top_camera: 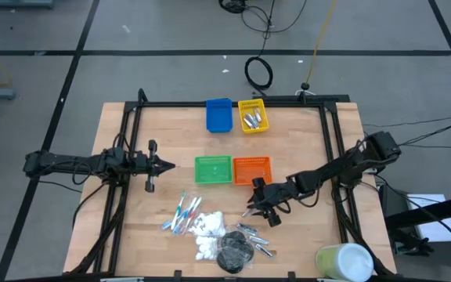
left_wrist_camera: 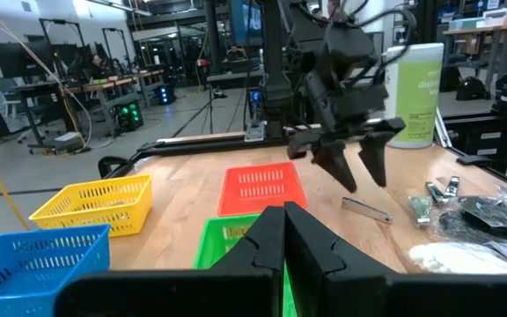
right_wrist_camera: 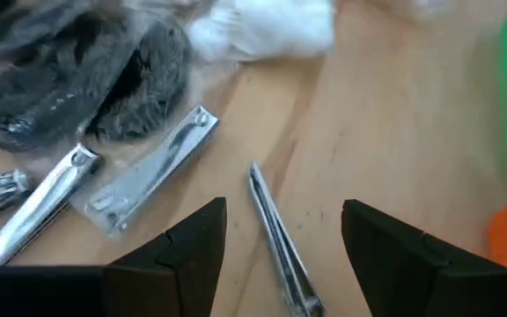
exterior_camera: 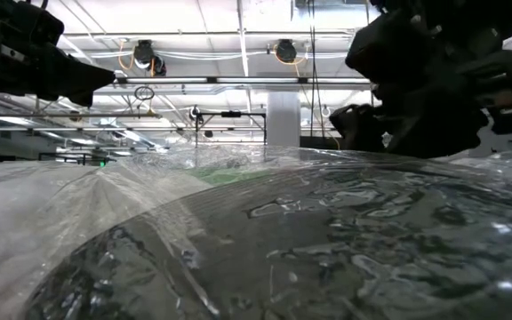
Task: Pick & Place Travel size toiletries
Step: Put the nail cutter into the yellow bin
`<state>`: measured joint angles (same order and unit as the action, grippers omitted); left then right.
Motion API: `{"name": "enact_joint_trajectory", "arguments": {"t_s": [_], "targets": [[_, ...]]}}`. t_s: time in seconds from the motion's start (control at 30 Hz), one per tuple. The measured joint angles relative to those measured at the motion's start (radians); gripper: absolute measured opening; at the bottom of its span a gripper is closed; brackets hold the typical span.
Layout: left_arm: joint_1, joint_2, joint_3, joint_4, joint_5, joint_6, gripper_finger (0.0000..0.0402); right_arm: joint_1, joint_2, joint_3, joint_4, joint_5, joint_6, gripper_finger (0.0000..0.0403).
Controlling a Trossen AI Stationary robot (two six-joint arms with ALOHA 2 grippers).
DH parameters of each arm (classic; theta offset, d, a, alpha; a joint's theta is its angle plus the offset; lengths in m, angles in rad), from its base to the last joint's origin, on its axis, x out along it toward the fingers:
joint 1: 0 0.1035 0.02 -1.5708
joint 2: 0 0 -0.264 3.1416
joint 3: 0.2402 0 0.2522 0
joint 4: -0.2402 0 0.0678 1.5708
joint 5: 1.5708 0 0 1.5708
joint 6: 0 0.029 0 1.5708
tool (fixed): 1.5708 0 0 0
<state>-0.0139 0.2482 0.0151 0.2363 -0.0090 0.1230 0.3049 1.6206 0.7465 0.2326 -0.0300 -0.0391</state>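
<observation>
At the near edge of the counter (top_camera: 304, 133) lay the pile of travel size toiletries (top_camera: 214, 229): toothbrush-like sticks (top_camera: 180, 213), white puffy pads (top_camera: 207, 227), black discs in clear wrap (top_camera: 233, 252) and silvery nail clippers (top_camera: 255, 236), with a pale green-white cylinder (top_camera: 343, 262) standing at the near right corner. Just behind the pile, the right gripper (right_wrist_camera: 282, 231) hung low over the wood with its fingers spread and nothing between them; in the right wrist view a slim metal piece (right_wrist_camera: 275, 236), apparently tweezers or a thin clipper, lay flat in the gap between the fingertips, with two larger clippers (right_wrist_camera: 148, 172) just beside it. The step in hand was judged to be the pick of that slim piece. The next move would call for a short descent to the wood and a closing centred on the narrow body, without snagging the neighbouring clipper. Farther back stood the green bin (top_camera: 212, 169) and the orange bin (top_camera: 251, 170), then the blue bin (top_camera: 218, 115) and the yellow bin (top_camera: 253, 115), which already held silvery items, at the far edge. The left gripper (top_camera: 165, 164) waited shut and empty near the left edge.
</observation>
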Motion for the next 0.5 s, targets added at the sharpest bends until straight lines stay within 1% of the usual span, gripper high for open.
{"name": "enact_joint_trajectory", "arguments": {"t_s": [0.17, 0.27, 0.5], "targets": [[0.000, 0.000, 0.000, 0.002, 0.000, 0.000, 0.0005, -0.002, 0.054, 0.050, -0.097, 0.002, -0.013, 0.0209], [0.000, 0.000, 0.000, 0.000, 0.000, 0.000, 0.0006, -0.002, 0.075, 0.055, -0.121, 0.002, -0.016, 0.0209], [0.000, 0.000, 0.000, 0.000, 0.000, 0.000, 0.0006, -0.002, 0.078, 0.058, -0.194, 0.002, -0.021, 0.0207]]}}
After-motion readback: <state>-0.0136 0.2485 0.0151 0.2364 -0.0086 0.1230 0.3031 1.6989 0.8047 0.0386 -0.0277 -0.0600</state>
